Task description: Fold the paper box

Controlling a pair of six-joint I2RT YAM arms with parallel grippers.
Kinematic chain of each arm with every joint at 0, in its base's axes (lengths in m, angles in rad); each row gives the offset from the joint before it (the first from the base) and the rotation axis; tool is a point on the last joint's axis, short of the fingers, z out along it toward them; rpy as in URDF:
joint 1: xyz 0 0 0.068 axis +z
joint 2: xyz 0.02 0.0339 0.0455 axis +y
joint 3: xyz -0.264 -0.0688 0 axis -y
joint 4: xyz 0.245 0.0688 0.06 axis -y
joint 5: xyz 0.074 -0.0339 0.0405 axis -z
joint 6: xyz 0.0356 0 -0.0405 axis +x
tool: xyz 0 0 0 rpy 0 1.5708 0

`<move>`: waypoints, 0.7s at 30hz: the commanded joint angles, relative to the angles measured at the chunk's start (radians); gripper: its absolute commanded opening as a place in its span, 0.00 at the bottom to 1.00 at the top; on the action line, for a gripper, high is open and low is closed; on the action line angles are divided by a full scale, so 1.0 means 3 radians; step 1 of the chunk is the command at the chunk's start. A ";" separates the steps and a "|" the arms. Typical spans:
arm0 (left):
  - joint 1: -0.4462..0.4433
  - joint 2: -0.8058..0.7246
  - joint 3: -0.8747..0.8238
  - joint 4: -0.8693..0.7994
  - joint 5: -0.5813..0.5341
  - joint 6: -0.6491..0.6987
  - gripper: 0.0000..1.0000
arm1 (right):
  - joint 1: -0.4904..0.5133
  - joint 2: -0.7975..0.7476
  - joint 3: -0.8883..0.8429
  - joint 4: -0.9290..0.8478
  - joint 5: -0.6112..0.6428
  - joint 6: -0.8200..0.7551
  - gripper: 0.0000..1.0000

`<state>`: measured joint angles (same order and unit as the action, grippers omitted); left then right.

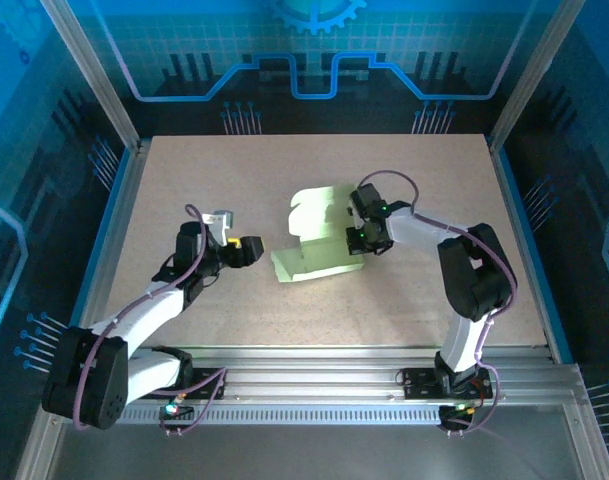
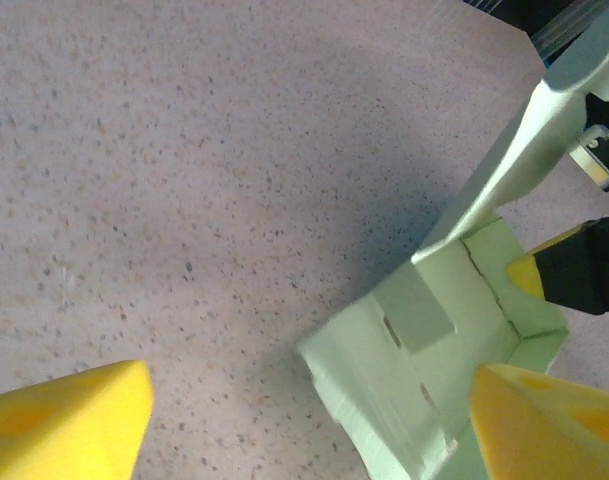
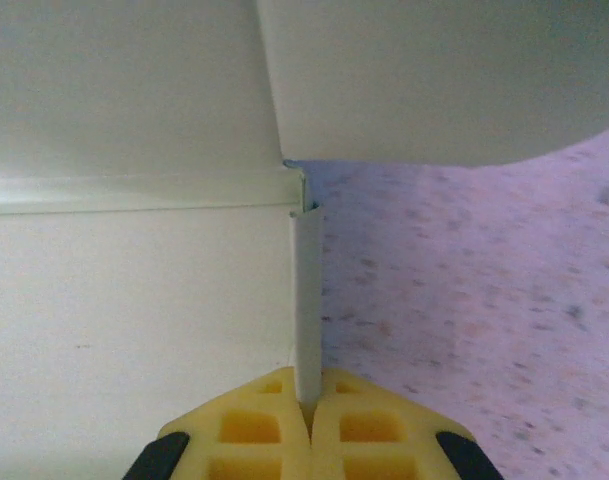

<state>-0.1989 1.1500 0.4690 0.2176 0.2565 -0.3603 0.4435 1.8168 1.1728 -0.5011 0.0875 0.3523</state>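
While L wide, R fingers: box.

I saw a speckled beige table boxed in by blue walls printed with circuit lines, silver aluminium posts at its far corners, and slotted aluminium rails along the near edge.

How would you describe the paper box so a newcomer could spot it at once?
On the speckled beige table, look near the middle. The paper box is half-folded card pinched by the right gripper; nothing beside it is pale green.
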 commanded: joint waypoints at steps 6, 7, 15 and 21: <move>-0.0920 -0.0252 0.0215 -0.1018 -0.1080 -0.1827 0.91 | -0.0023 0.0039 0.0179 -0.0370 0.0660 0.0544 0.00; -0.1033 -0.0207 0.0305 -0.1160 -0.1145 -0.2020 0.94 | -0.0009 0.0081 0.0222 -0.0403 0.0726 0.0590 0.00; -0.1429 0.0471 0.0891 -0.1476 -0.1306 -0.3323 0.79 | 0.0072 0.0208 0.0337 -0.0455 0.0915 0.0835 0.00; -0.1438 0.1304 0.1515 -0.1390 -0.0945 -0.3539 0.61 | 0.0140 0.0208 0.0315 -0.0442 0.0864 0.0848 0.00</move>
<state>-0.6239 1.4723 0.8642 -0.1864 -0.0803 -1.3163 0.4686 1.8641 1.2549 -0.6117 0.3336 0.5804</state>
